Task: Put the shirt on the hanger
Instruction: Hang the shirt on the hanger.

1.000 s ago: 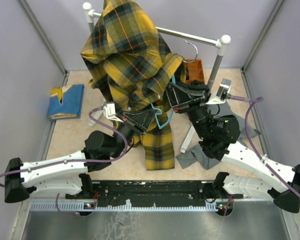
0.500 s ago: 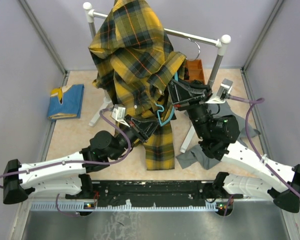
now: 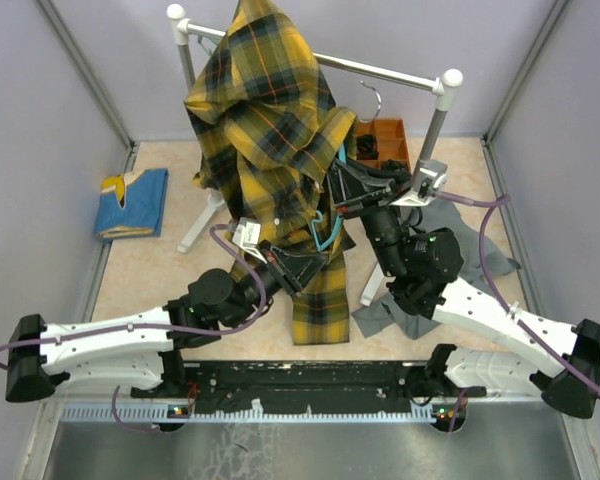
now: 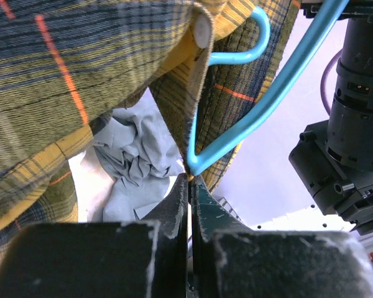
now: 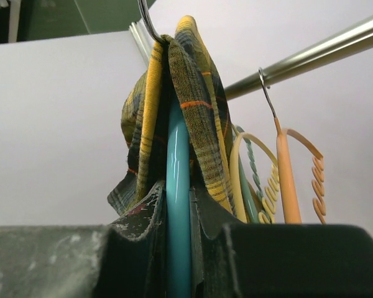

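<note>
Overhead, the plaid flannel shirt (image 3: 270, 120) sits bunched at 12 o'clock, in front of the rack's rail (image 3: 380, 72), with its tail trailing down toward table centre. The right gripper (image 3: 342, 188) is clamped on the light-blue hanger (image 3: 322, 232). Its wrist view shows the teal bar squeezed between both fingers, with shirt fabric draped over the hanger's top on either side, just under the metal hook. The left gripper (image 3: 302, 265) is clenched tight, its fingertips pinching the shirt's front hem right at the hanger's lower corner. An orange hanger (image 5: 286, 180) and a yellow hanger (image 5: 236, 167) hang at 3 o'clock of the teal one. A grey garment (image 3: 405, 310) lies on the table at 4 o'clock. A folded blue cloth (image 3: 135, 200) lies at 9 o'clock.
</note>
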Available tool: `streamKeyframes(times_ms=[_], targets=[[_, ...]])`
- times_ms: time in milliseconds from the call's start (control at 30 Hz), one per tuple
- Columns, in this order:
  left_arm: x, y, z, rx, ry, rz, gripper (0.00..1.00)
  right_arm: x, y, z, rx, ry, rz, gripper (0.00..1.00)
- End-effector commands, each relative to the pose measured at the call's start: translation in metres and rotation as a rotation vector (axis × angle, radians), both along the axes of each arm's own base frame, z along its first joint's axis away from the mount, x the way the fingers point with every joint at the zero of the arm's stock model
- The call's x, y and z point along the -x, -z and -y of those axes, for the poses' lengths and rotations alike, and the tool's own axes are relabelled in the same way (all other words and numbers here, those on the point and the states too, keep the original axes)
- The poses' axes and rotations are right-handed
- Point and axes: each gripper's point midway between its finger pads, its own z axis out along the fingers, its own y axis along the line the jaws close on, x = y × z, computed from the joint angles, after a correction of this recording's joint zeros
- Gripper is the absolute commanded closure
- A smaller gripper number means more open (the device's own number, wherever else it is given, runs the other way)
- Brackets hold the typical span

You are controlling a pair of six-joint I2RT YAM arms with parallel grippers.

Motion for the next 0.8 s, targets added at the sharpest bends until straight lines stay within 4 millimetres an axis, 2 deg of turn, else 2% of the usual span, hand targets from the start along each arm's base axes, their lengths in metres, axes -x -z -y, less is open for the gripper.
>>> streamKeyframes(times_ms=[0, 167, 333, 500, 633, 767], targets=[[0.024, 0.047, 0.016, -0.149, 0.064, -0.052, 1.0, 0.027, -0.066, 0.055, -0.241, 0.074, 0.171, 1.0], [0.036, 0.06, 0.014, -0.17, 0.046, -0.086, 1.0, 0.028, -0.067, 0.049, -0.187, 0.077, 0.195, 1.0], [0.033, 0.079, -0.012, -0.164, -0.025, -0.16, 1.0, 0.033, -0.071, 0.049, -0.155, 0.075, 0.216, 1.0], [0.034, 0.085, -0.027, -0.161, -0.034, -0.181, 1.0, 0.035, -0.072, 0.052, -0.134, 0.092, 0.23, 1.0], [0.039, 0.083, -0.021, -0.166, 0.0, -0.185, 1.0, 0.033, -0.07, 0.049, -0.123, 0.101, 0.23, 1.0], [0.049, 0.073, -0.001, -0.158, 0.055, -0.181, 1.0, 0.028, -0.063, 0.045, -0.121, 0.105, 0.22, 1.0]])
